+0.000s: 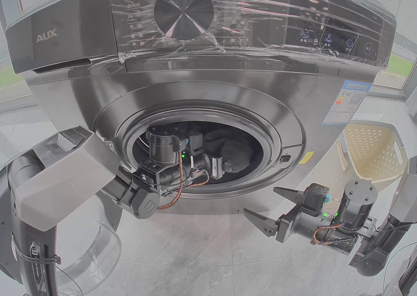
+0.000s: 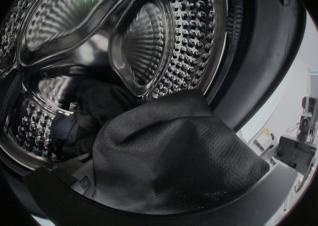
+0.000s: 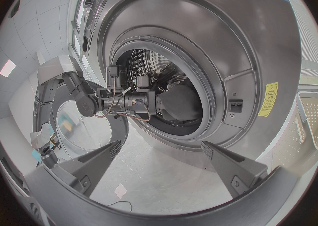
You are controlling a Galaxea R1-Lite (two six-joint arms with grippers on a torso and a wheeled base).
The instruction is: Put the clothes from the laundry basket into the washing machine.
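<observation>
The washing machine (image 1: 208, 88) stands with its round opening (image 1: 200, 153) uncovered. My left arm reaches into the drum (image 2: 139, 47). Its gripper (image 2: 159, 157) is open, one finger (image 2: 81, 178) showing beside a dark grey perforated cloth (image 2: 172, 150) that lies between the fingers and covers the other one. The cloth rests at the drum's front lip (image 1: 236, 151). Black and navy clothes (image 2: 89, 110) lie deeper in the drum. My right gripper (image 1: 260, 200) hangs open and holds nothing, in front of the machine and below right of the opening (image 3: 160, 145).
The cream perforated laundry basket (image 1: 373, 153) stands on the floor right of the machine, behind my right arm. The glass door (image 1: 87, 240) is swung out to the left, under my left arm. Bare grey floor tiles (image 1: 204, 249) lie in front of the machine.
</observation>
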